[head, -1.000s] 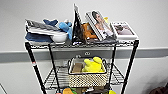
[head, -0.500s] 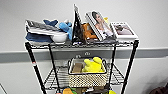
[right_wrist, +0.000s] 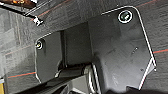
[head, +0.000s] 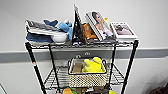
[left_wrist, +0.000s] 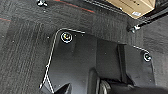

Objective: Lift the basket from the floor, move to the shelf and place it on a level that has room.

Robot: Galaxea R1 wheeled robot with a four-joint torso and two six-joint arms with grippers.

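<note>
The wall [head: 30, 11] behind was pale, with a grey band running across it at about the height of the top tier; the shelf [head: 32, 60] stood against it, its black poles rising at each corner; the floor [left_wrist: 22, 50] was dark carpet with faint stripes and thin red lines, seen in both wrist views beneath the robot's own dark plates, and a foot of the shelf [left_wrist: 132, 28] rested on it beside a corner of a brown box [left_wrist: 132, 7].

The top tier [head: 62, 45] carried books [head: 100, 26] leaning and lying across it, a white bowl [head: 59, 38] and blue soft things [head: 66, 27]; the level [head: 53, 78] below it held the basket [head: 86, 79], which sat upright on the wire grid about midway between the poles, its woven front facing the camera and its dark rim handle [head: 70, 62] showing at one end; bare grid lay on either side of it.

Inside the basket lay a yellow toy [head: 93, 66] and, just beside it, a tan block [head: 77, 67]; colourful things [head: 67, 91] showed on the tier underneath.

Whether either gripper's fingers were apart or together, I could not tell.
</note>
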